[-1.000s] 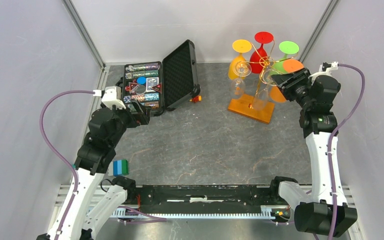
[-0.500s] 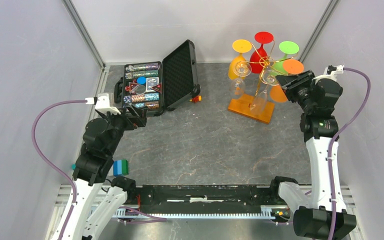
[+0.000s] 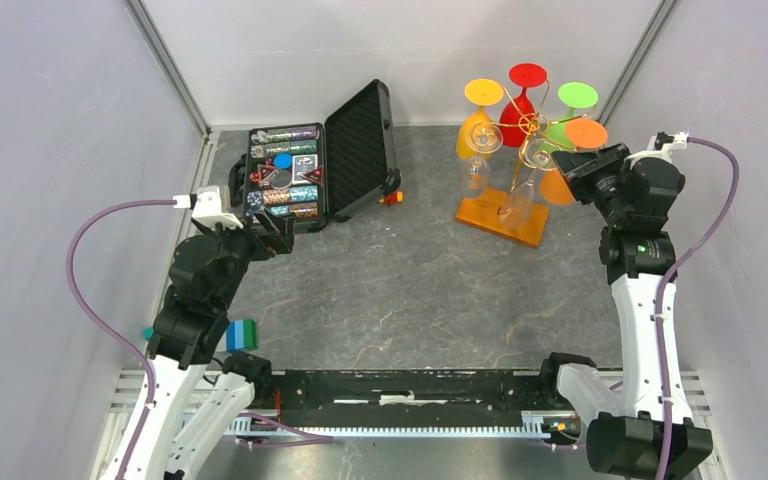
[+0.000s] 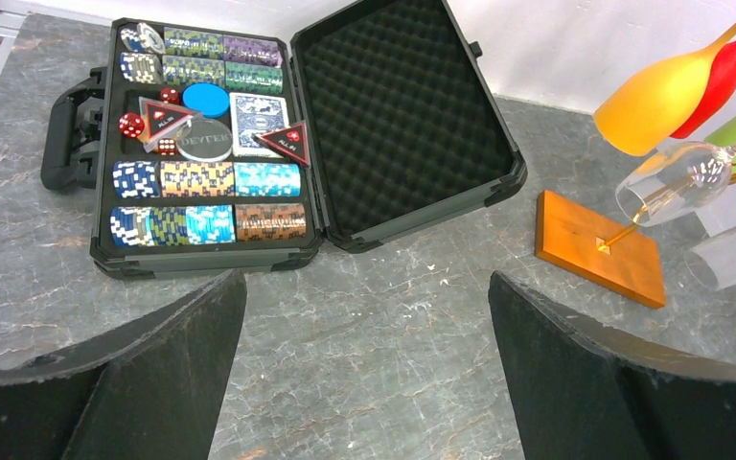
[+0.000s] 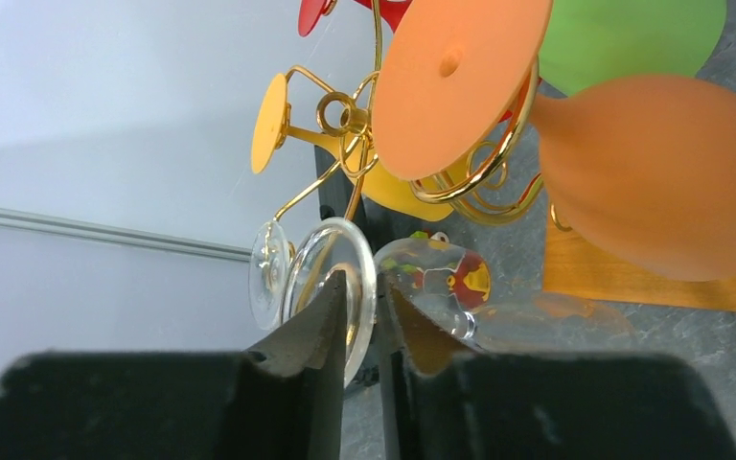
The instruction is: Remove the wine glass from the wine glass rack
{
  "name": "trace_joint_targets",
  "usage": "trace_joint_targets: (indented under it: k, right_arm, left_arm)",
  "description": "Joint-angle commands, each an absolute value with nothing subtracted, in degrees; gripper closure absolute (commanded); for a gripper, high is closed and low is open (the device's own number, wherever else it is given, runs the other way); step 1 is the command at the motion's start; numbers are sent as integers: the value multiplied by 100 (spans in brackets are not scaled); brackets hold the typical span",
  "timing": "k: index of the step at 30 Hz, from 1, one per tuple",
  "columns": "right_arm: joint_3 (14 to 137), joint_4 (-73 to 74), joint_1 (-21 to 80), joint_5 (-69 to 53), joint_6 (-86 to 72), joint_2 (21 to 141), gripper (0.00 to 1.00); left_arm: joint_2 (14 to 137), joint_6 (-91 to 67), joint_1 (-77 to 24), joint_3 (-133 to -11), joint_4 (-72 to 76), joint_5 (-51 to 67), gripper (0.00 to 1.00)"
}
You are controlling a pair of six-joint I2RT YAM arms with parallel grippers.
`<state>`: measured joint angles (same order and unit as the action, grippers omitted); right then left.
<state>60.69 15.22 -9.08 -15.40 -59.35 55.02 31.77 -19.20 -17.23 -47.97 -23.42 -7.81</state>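
Note:
The wine glass rack point(image 3: 532, 125) is gold wire on an orange-brown wooden base point(image 3: 500, 215) at the back right. It carries yellow, red, green and orange glasses and two clear ones. My right gripper point(image 3: 562, 160) is at the rack's right side. In the right wrist view it point(image 5: 362, 283) is shut on the clear wine glass point(image 5: 436, 278), the fingers pinching at its round foot point(image 5: 321, 254), close to the gold wire arms point(image 5: 345, 120). My left gripper point(image 3: 275, 235) is open and empty point(image 4: 364, 287), far left of the rack.
An open black foam-lined case point(image 3: 320, 165) with poker chips, cards and dice lies at the back left. A small blue and green block point(image 3: 241, 333) sits beside the left arm. Grey walls stand close on both sides; the orange glass point(image 5: 652, 182) hangs right beside my right fingers.
My right gripper has shifted a little right with the clear glass's foot in it. My left arm has hardly moved. Little moved in the last half second.

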Motion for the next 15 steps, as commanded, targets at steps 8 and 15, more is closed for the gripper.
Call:
trace_joint_targets:
  k: [8, 15]
  right_arm:
    - [6109, 1345, -932, -1402, -6040, 5244, 100]
    - [5866, 863, -932, -1581, -6670, 4949, 100]
  left_arm:
    - [3138, -1749, -1731, -4783, -2066, -1026, 0]
    - [3154, -1758, -1731, -4772, -2057, -1055, 0]
